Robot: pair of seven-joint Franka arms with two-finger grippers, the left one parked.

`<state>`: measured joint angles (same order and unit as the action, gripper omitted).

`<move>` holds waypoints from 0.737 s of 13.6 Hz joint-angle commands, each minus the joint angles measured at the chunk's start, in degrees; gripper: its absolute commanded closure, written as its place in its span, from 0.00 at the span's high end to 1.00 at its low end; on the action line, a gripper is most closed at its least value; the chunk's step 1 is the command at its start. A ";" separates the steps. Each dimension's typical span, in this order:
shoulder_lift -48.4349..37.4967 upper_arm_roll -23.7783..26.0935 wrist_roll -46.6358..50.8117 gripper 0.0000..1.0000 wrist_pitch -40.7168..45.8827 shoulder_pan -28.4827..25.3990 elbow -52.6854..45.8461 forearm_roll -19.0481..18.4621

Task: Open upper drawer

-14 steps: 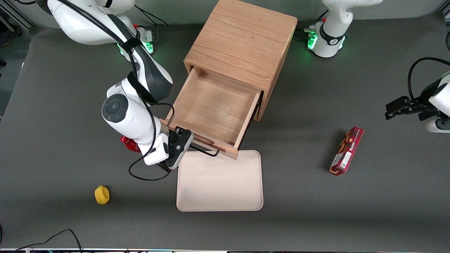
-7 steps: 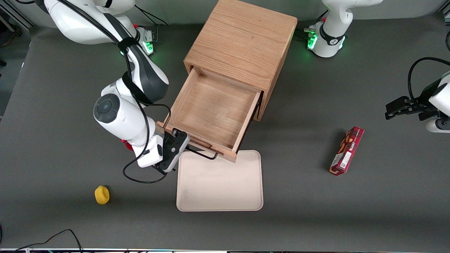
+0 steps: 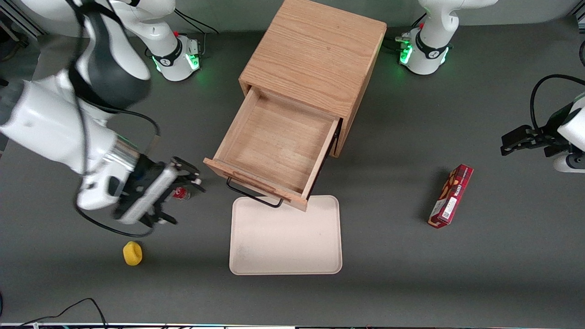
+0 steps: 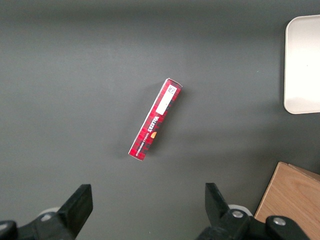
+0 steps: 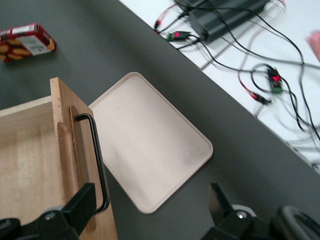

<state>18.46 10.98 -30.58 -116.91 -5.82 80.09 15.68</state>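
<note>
The upper drawer is pulled well out of the oak cabinet, with its bare wooden floor showing and nothing in it. Its long black wire handle hangs off the front panel, just above the near edge of the cream tray, which lies flat on the grey table right in front of the drawer. The drawer front overlaps the tray's edge a bit from the front camera's angle.

The gripper is off toward the working arm's end of the table, apart from the handle and holding nothing. Its fingers are spread wide; in the right wrist view you can see both fingers with a clear gap between them, looking across the drawer front, the handle and the tray.

A small red thing sits on the table just under the gripper, mostly hidden, can't tell what it is. A yellow round object lies nearer the front camera than the gripper. A red biscuit box lies flat toward the parked arm's end of the table, well apart from the cabinet; the left wrist view shows it too, plus a corner of the tray
</note>
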 commanded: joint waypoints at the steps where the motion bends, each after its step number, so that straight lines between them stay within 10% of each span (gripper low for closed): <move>1: -9.11 -5.16 15.14 1.00 9.91 0.36 4.97 0.85; 5: -20.37 -5.27 24.85 1.00 20.04 8.52 15.95 -11.61; 10: -25.05 -4.74 26.62 1.00 22.17 12.15 20.90 -17.16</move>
<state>-4.18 5.25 -6.89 -94.40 7.01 98.65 2.06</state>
